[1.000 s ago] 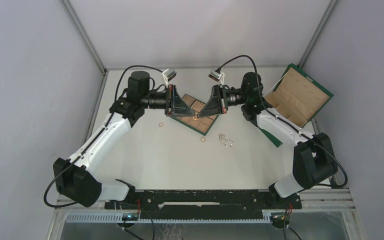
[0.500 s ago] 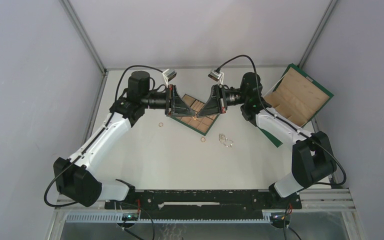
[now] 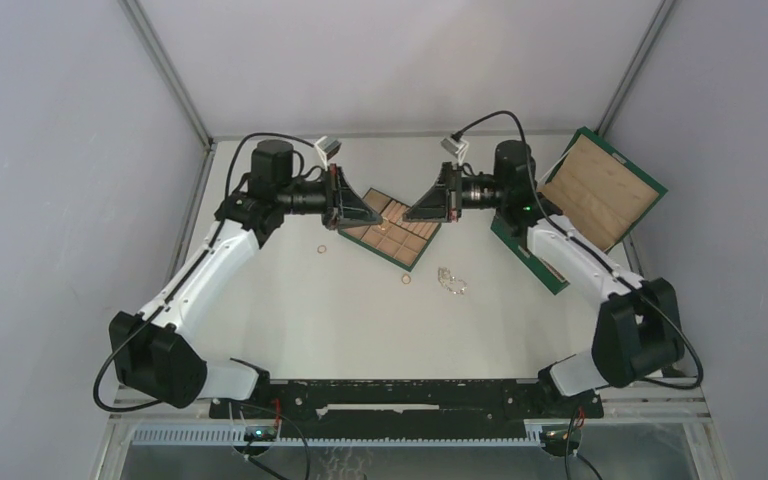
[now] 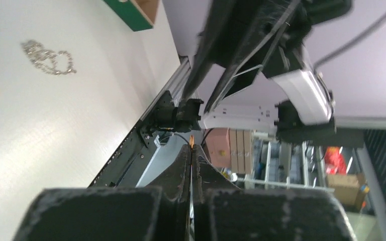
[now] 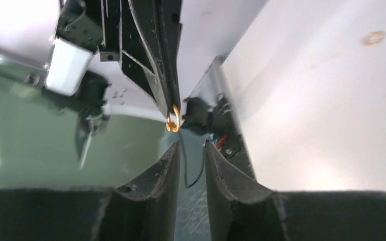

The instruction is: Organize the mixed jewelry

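Observation:
My left gripper [image 3: 378,220] is shut on a small gold ring, pinched at its fingertips above the tan tray [image 3: 407,242]. The held ring shows in the right wrist view [image 5: 173,120] and as an orange sliver in the left wrist view [image 4: 191,142]. My right gripper [image 3: 406,216] faces it a short way off, open and empty [image 5: 192,144]. Two more gold rings lie on the table, one left of the tray [image 3: 322,249] and one at its near corner [image 3: 406,279]. The silvery chain tangle [image 3: 450,281] lies to the right of that ring; it also shows in the left wrist view [image 4: 47,55].
The large green box with tan lining [image 3: 600,190] stands open at the back right, behind my right arm. The booth's grey walls close in the table on the left, back and right.
The two grippers, which met tip to tip over the tray, have drawn apart. The right arm has pulled back to the right and the left gripper has shifted slightly left.

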`<control>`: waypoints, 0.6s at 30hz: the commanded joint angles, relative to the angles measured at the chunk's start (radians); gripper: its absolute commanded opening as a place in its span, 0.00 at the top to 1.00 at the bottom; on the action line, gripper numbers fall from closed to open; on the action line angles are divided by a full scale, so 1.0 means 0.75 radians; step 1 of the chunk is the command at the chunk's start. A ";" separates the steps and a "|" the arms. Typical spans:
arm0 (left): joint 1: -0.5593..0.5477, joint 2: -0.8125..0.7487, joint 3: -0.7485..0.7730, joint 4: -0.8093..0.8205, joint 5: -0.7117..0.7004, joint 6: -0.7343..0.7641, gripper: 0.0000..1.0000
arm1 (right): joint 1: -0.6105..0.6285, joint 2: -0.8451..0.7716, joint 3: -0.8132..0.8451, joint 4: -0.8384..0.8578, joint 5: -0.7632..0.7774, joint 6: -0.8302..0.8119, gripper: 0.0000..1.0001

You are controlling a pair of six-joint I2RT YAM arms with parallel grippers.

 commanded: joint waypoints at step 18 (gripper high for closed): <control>0.095 0.137 0.217 -0.641 -0.291 -0.230 1.00 | 1.013 -0.358 -0.258 0.046 2.485 -2.139 0.45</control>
